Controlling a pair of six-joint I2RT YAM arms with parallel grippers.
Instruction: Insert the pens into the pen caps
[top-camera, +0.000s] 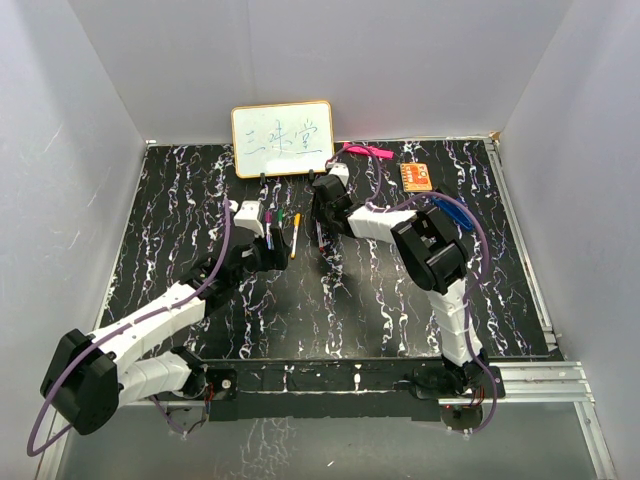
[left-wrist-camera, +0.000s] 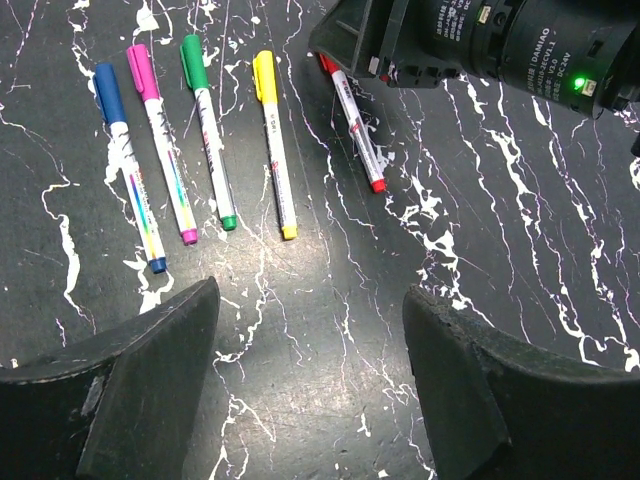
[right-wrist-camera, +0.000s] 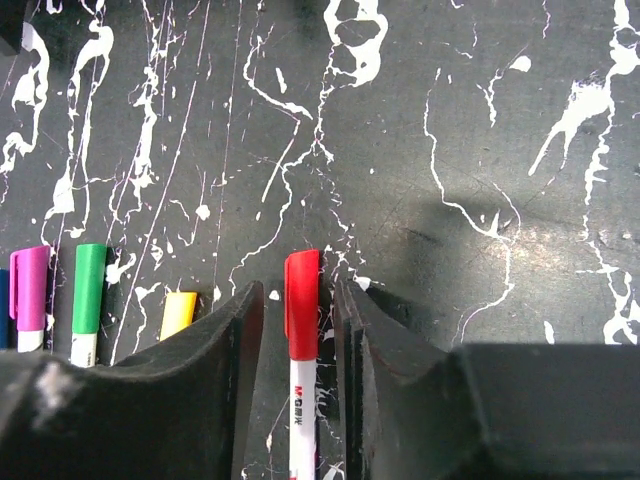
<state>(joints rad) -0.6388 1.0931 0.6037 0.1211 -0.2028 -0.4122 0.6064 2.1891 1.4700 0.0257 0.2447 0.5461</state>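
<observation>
Pens (left-wrist-camera: 210, 150), five of them, lie flat on the surface (left-wrist-camera: 520, 230), and each one sits in its own cap: blue cap (left-wrist-camera: 108, 92), pink cap (left-wrist-camera: 142, 70), green cap (left-wrist-camera: 192, 60), yellow cap (left-wrist-camera: 264, 75), red cap (right-wrist-camera: 301, 300). Four lie side by side just ahead of the left jaws, their long axes nearly parallel, with the caps at the end far from these jaws. The left jaws stand wide apart with nothing between them. The red pen (left-wrist-camera: 355, 125) lies between the right jaws, along their length, and its cap end reaches just past their tips. These jaws are slightly apart, with a thin gap on each side of the pen.
</observation>
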